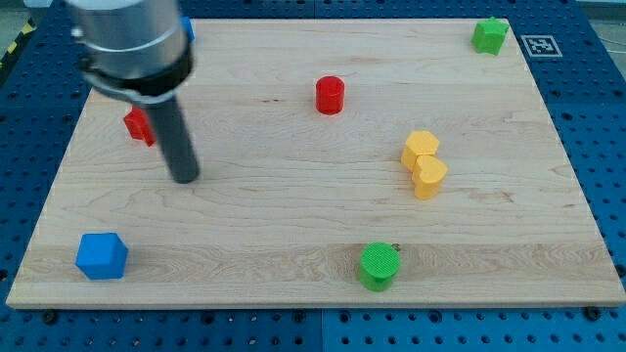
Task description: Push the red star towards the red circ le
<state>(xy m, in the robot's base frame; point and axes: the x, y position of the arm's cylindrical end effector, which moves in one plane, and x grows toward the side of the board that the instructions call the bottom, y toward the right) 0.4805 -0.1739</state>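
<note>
The red star (137, 124) lies at the view's left, partly hidden behind my rod. The red circle (330, 95) stands upper middle, well to the right of the star. My tip (184, 179) rests on the board just below and to the right of the red star, apart from it by a small gap.
A blue cube (102, 255) sits at lower left. A green circle (379, 266) is at the bottom middle. Two yellow blocks (424, 163) touch each other at right of centre. A green block (490, 35) is at top right. A blue block (187, 28) peeks out behind the arm.
</note>
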